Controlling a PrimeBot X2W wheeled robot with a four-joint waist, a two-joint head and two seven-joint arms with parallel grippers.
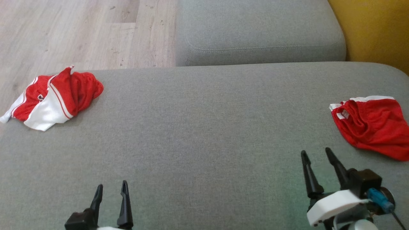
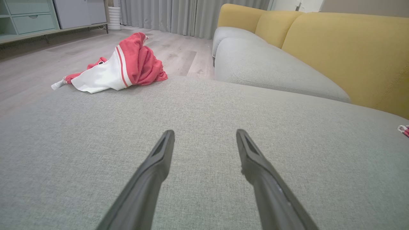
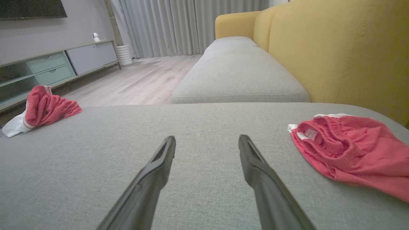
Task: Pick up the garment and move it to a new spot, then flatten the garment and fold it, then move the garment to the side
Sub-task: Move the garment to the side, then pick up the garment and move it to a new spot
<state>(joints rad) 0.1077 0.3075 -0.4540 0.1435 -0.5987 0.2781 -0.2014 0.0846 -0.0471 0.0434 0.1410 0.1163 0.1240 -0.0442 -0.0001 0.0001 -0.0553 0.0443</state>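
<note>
Two red garments lie on a grey sofa cushion (image 1: 198, 127). A crumpled red and white garment (image 1: 54, 97) sits at the cushion's far left corner, also in the left wrist view (image 2: 118, 65) and the right wrist view (image 3: 41, 108). A red garment with a white waistband (image 1: 372, 126) lies at the right edge, close beside my right gripper, and appears large at the right of the right wrist view (image 3: 348, 150). My left gripper (image 1: 111, 191) is open and empty at the lower left. My right gripper (image 1: 318, 156) is open and empty at the lower right.
A second grey cushion (image 1: 258, 32) lies beyond the near one. The yellow sofa back (image 1: 374, 28) rises at the right. Wooden floor (image 1: 64, 32) lies past the cushion's left edge. A low cabinet (image 3: 48, 67) stands along the wall.
</note>
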